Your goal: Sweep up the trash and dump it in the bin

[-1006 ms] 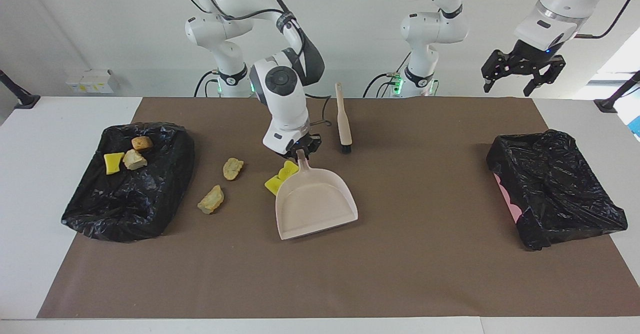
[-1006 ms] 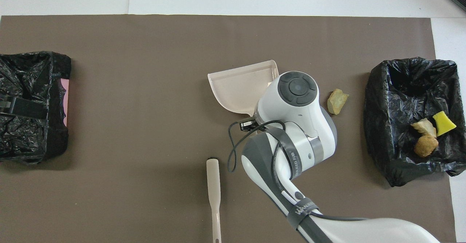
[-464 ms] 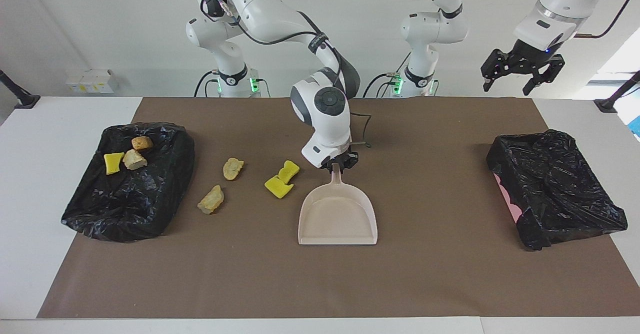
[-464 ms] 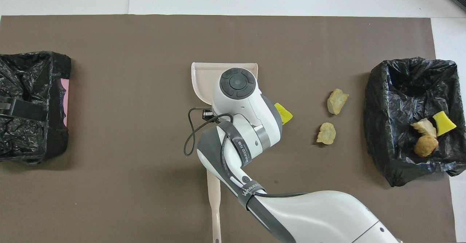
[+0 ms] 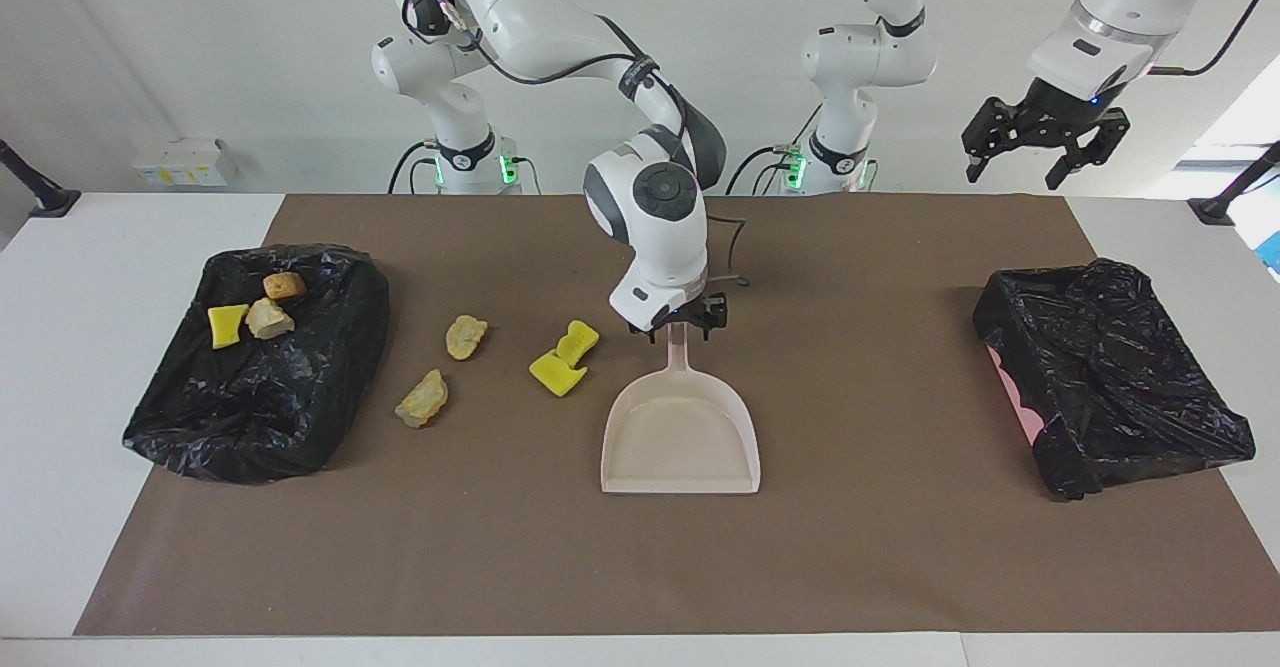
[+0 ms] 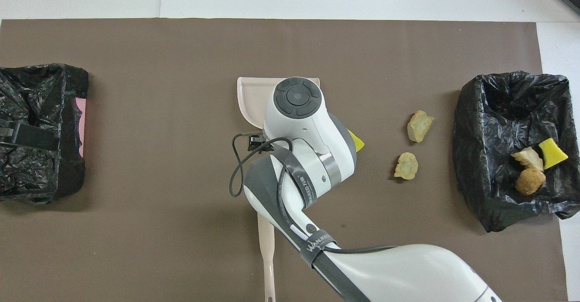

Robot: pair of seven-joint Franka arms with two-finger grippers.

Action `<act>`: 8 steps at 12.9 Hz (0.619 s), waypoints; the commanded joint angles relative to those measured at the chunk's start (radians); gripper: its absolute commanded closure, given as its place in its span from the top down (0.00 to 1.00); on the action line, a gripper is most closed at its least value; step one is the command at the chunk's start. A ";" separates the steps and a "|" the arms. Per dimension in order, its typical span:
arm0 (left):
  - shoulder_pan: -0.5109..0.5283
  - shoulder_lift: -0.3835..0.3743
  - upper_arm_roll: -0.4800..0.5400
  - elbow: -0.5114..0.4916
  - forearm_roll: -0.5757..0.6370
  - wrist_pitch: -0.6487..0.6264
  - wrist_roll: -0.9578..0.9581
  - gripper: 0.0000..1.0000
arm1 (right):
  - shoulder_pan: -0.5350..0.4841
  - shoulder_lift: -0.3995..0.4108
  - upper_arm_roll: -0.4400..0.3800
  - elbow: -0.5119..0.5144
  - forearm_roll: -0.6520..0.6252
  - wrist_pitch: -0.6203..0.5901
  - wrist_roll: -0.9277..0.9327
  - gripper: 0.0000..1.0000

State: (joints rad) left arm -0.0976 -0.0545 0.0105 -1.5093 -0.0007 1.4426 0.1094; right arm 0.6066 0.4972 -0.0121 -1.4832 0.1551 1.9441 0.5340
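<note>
The beige dustpan lies flat on the brown mat, its handle toward the robots; in the overhead view the arm covers most of it. My right gripper is open, its fingers spread either side of the handle's tip. Two yellow trash chunks lie beside the pan toward the right arm's end, one showing in the overhead view. Two tan lumps lie between them and the bin, which holds three scraps. My left gripper waits open, high over the left arm's end.
The beige brush handle lies nearer to the robots than the dustpan, its head hidden under my right arm. A second black-lined bin stands at the left arm's end of the mat.
My right gripper carried the dustpan away from the yellow chunks toward the table's middle, laid it flat with its mouth away from the robots, then spread its fingers. The left arm stayed still.
</note>
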 commanded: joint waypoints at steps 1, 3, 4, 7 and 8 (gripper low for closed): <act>-0.016 -0.021 -0.006 -0.044 -0.008 0.050 -0.007 1.00 | 0.002 -0.132 0.000 -0.110 0.035 -0.049 -0.037 1.00; -0.017 -0.013 -0.039 -0.068 -0.010 0.096 -0.008 1.00 | 0.037 -0.239 0.012 -0.227 0.035 -0.074 -0.017 1.00; -0.016 -0.010 -0.067 -0.090 -0.010 0.129 -0.019 1.00 | 0.067 -0.285 0.012 -0.293 0.037 -0.076 -0.010 1.00; -0.010 0.005 -0.188 -0.179 -0.010 0.276 -0.158 1.00 | 0.142 -0.386 0.012 -0.461 0.037 -0.030 0.041 1.00; -0.008 0.005 -0.232 -0.222 -0.010 0.335 -0.201 1.00 | 0.162 -0.420 0.012 -0.520 0.037 0.002 0.056 1.00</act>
State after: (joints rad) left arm -0.1000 -0.0347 -0.1717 -1.6494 -0.0051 1.6829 -0.0222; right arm 0.7454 0.1695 0.0025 -1.8578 0.1707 1.8761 0.5691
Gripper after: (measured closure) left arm 0.000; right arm 0.000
